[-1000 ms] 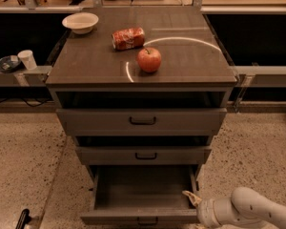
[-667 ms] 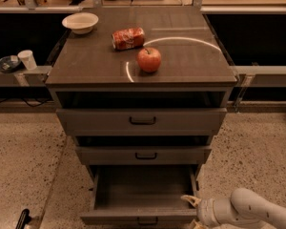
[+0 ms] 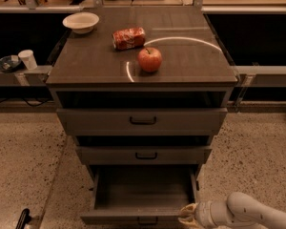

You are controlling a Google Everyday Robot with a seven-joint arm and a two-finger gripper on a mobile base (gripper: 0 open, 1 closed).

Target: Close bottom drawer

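since the frame one second earlier, the claw (image 3: pixel 187 213) had slipped slightly down and to the left, ending at the right end of the bottom drawer's front panel; the bottom drawer (image 3: pixel 143 192) itself lay about as far out as before. whether the claw was released or clenched could not be told, nor whether it actually touched the panel. its pale arm (image 3: pixel 250 213) ran off to the right of the claw, toward the lower right corner of the view. the bottom drawer, pulled well out of the cabinet (image 3: pixel 90 63), extended directly left of the claw, its bare floor showing, with its small dark handle (image 3: pixel 147 220) just left of the claw on the front panel. the middle drawer (image 3: pixel 181 155) sat above and left of the claw, pushed in much further, and the top drawer (image 3: pixel 190 120) stood higher again. on the cabinet top, far above the claw, rested an apple (image 3: pixel 149 59), behind it a red soda can, and at the far left corner a white bowl (image 3: pixel 81 22). a white cup (image 3: pixel 27 59) stood on a ledge well up and far left of the claw.
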